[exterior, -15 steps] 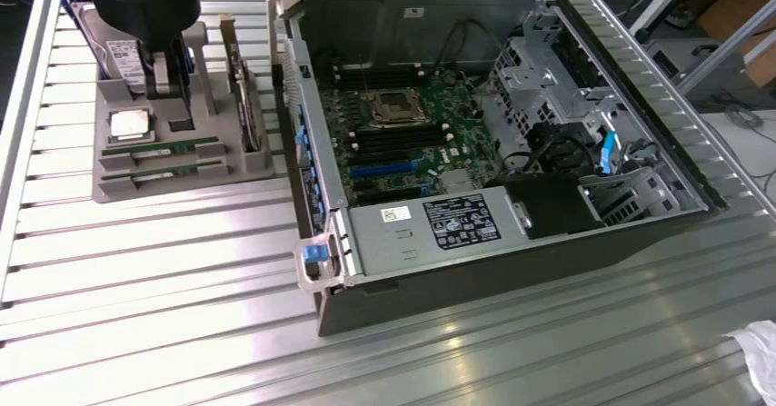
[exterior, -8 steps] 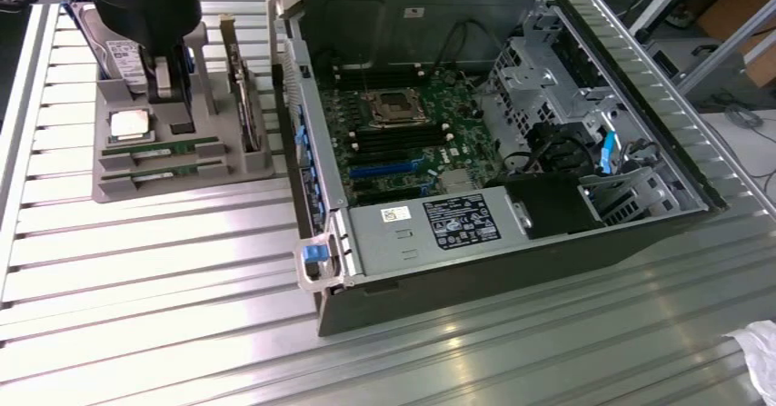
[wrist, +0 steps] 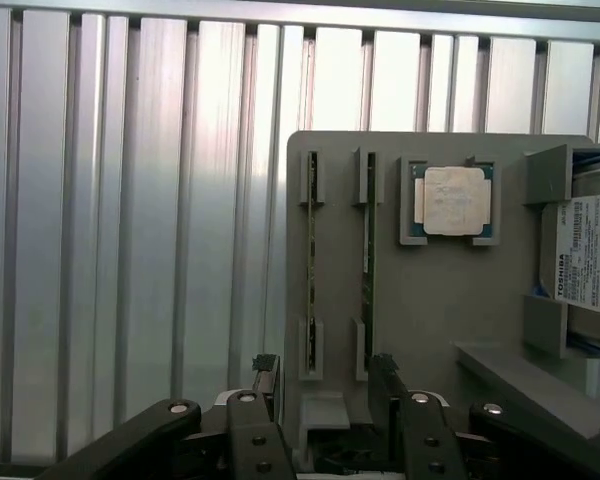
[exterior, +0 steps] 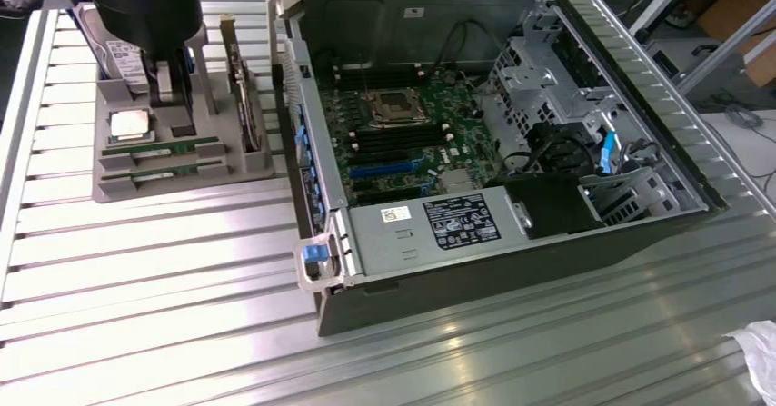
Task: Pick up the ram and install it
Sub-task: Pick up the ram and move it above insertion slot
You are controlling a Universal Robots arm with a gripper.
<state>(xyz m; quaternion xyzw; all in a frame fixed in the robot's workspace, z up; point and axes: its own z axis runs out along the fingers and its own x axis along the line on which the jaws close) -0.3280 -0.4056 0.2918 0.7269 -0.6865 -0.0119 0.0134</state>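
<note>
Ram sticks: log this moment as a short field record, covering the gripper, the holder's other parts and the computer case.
outer ram stick: on edge in a slot of the gray holder
inner ram stick: on edge in the next slot, on the CPU chip's side
CPU chip: flat in its pocket
hard drive: in the holder, beyond the CPU chip
gripper: open, empty, over the holder near the sticks' ends
computer case: open, on the exterior view's right of the holder
status: neither stick lifted
</note>
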